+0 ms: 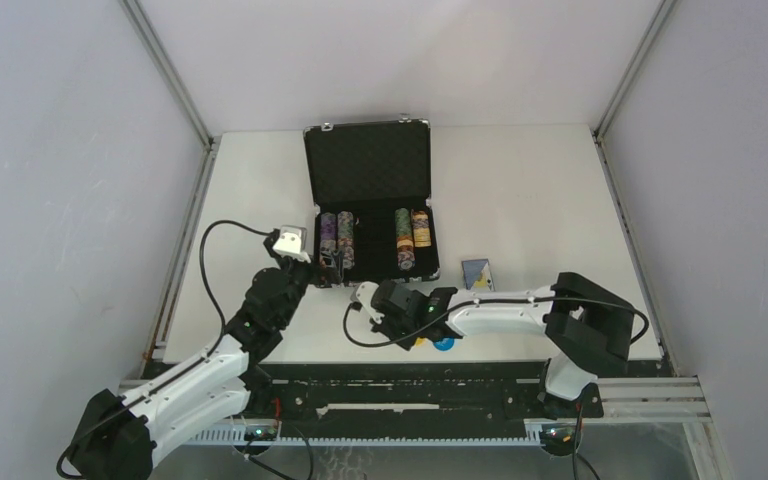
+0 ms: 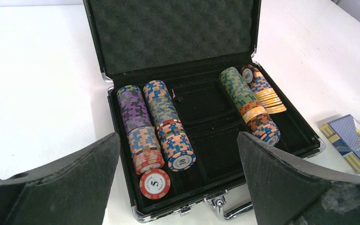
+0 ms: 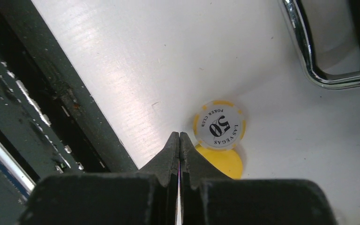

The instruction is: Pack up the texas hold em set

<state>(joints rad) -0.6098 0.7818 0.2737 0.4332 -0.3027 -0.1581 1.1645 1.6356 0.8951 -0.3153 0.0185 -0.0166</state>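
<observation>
The black briefcase (image 1: 370, 170) lies open mid-table, foam lid up. Poker chip stacks (image 2: 145, 126) fill its left rows and more chip stacks (image 2: 251, 101) lie on its right. A loose red 5 chip (image 2: 154, 183) lies flat at the front-left of the tray. My left gripper (image 2: 178, 180) hangs open over the case's front edge, with nothing between its fingers. My right gripper (image 3: 179, 136) is shut and empty, its tips on the table just left of a yellow 50 chip (image 3: 219, 125). That chip overlaps a yellow button (image 3: 222, 161).
The card deck (image 1: 477, 273) lies on the table right of the case. A blue button (image 1: 444, 343) lies near the front edge under the right arm. The case's metal handle (image 3: 309, 65) is close ahead of the right gripper. The black rail (image 3: 37, 93) runs along the table's front.
</observation>
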